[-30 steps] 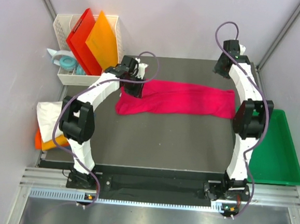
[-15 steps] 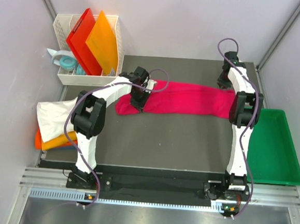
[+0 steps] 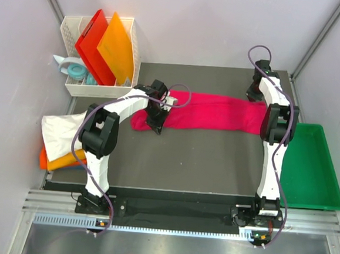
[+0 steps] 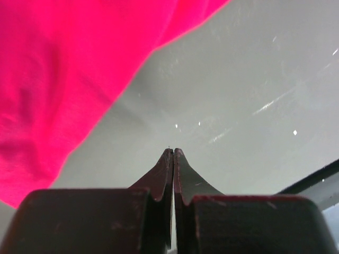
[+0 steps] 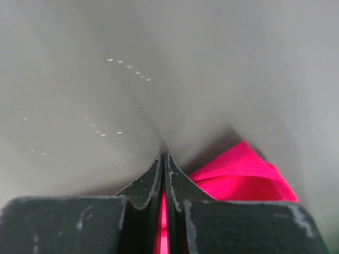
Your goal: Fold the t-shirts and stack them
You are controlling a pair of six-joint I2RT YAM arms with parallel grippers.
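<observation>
Pink against the grey mat (image 3: 185, 163), the crimson-pink t-shirt (image 3: 218, 112) lies stretched in a long band across the far half, running left to right. My left gripper (image 4: 172, 153) sits at the shirt's near-left end, clenched on nothing, with its tips together over bare mat just beside the cloth. My right gripper (image 5: 163, 159) is at the far right end, shut on nothing at the edge of the pink cloth. At the left edge I see a white t-shirt (image 3: 60, 131) lying on an orange t-shirt (image 3: 54, 162).

Robot lab test cell. Plain pale wall panels (image 3: 225, 25) box in a dark table (image 3: 185, 157) with an aluminium rail (image 3: 58, 202) along the bottom. White basket (image 3: 81, 89) upper left, green tray (image 3: 314, 168) right.
</observation>
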